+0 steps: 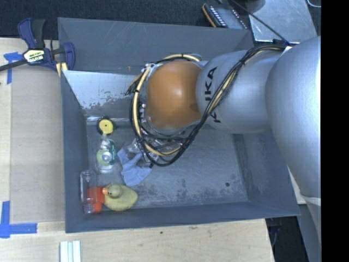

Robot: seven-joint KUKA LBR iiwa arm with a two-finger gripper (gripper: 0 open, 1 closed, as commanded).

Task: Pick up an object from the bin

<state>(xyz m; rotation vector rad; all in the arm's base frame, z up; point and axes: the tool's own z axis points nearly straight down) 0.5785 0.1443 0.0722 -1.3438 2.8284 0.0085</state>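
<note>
Arm's in from 3 o'clock, its orange cover (172,94) masking the wrist. The gripper (146,150) is down right over the blue cloth (133,171), toward 8 o'clock on the bin (207,179) floor. Open or closed? Can't tell, the cover hides it. Bottle (106,156) at the cloth's 9 o'clock, yellow cap (106,126) at 11, duck (121,197) at 7.

Grey bin (207,173) is holding yellow duck (121,197), blue cloth (134,169), clear bottle (106,156), yellow cap (105,126), all lying left.
</note>
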